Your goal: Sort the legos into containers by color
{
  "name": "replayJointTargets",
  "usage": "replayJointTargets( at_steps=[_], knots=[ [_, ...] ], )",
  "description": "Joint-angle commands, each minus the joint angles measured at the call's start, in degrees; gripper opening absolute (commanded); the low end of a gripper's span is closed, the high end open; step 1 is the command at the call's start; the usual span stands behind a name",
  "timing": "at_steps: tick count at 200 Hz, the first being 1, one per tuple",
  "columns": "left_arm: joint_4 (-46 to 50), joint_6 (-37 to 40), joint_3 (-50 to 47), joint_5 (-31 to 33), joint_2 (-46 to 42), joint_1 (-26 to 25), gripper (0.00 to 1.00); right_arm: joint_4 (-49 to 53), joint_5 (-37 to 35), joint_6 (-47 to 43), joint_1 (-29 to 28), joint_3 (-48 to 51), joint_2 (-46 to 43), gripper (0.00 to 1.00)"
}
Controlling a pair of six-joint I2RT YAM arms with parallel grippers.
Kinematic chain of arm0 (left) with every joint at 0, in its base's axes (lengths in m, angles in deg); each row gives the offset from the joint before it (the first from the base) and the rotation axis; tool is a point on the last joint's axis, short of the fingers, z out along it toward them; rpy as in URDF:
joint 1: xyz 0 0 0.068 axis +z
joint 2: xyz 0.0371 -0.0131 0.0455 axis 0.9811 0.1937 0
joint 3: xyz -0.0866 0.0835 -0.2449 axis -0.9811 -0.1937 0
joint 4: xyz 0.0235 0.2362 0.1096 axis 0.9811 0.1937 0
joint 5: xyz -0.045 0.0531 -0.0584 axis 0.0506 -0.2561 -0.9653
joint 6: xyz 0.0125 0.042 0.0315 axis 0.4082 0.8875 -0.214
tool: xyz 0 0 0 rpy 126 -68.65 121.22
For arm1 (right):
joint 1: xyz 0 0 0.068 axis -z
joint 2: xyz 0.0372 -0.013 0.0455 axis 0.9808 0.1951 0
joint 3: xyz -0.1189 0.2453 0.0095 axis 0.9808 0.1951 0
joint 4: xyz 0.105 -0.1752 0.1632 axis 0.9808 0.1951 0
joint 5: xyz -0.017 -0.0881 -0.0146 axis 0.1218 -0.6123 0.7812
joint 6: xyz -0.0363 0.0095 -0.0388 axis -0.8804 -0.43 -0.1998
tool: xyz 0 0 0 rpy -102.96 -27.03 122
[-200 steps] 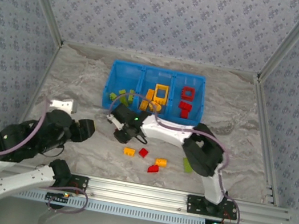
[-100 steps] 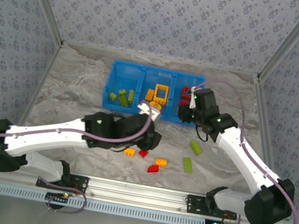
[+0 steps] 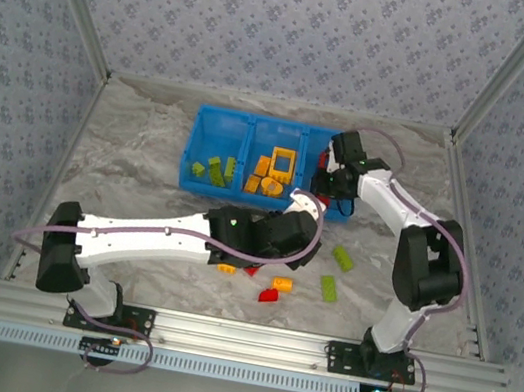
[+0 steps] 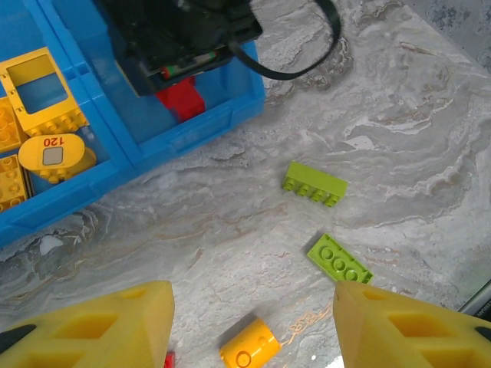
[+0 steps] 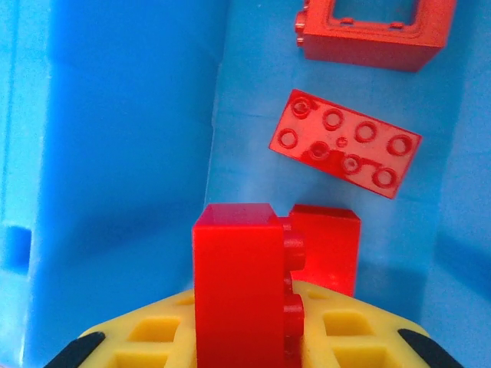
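My right gripper (image 5: 245, 331) is shut on a red brick (image 5: 239, 287), held on edge over the right compartment of the blue bin (image 5: 115, 153). Below it lie a studded red brick (image 5: 345, 143), a red frame (image 5: 372, 27) and another red block (image 5: 328, 244). My left gripper (image 4: 253, 328) hangs open above the table, with a yellow-orange cylinder brick (image 4: 249, 345) below the gap between its fingers. Two lime green bricks (image 4: 313, 184) (image 4: 339, 259) lie to its right. From above, the right gripper (image 3: 329, 182) sits over the bin's right end.
The bin (image 3: 192, 148) holds green bricks on the left and yellow-orange ones in the middle (image 3: 281, 164). Loose on the table are an orange brick (image 3: 226, 267), red bricks (image 3: 269, 296) and green ones (image 3: 329, 289). The left arm (image 3: 153, 238) crosses the table's middle.
The left arm has swung out from the left side to the centre over the loose bricks. The right gripper has moved from the table's middle to the bin's right compartment.
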Motion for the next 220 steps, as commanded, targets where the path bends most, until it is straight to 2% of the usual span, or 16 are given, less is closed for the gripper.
replayJointTargets(
  at_steps=[1, 33, 103, 131, 176, 220],
  knots=[
    [-0.9, 1.2, 2.4, 1.6, 0.9, -0.7, 0.58, 1.6, 1.4, -1.1, 0.1, -3.1, 3.2, 0.24],
    [-0.8, 1.1, 2.2, 1.6, 0.9, -0.7, 0.58, 1.6, 1.0, -1.0, -0.4, -3.7, 6.1, 0.25],
    [-0.1, 0.6, 0.9, 1.7, 0.0, -0.7, 0.58, 2.6, -0.9, -1.4, -1.3, -5.2, 6.4, 0.48],
    [0.6, 0.7, 0.2, 1.9, -1.0, -0.7, 0.58, 2.9, -2.5, -1.5, -2.0, -5.8, 3.6, 0.49],
    [2.2, -0.5, -0.6, 1.8, -2.6, -0.7, 0.59, 7.0, -6.9, -1.0, -3.1, -7.1, -5.4, 0.48],
    [4.3, -5.9, -6.9, 2.2, -7.7, -0.5, 0.61, 8.0, -9.6, 0.6, -4.3, -1.0, -22.3, 0.49]
  ],
)
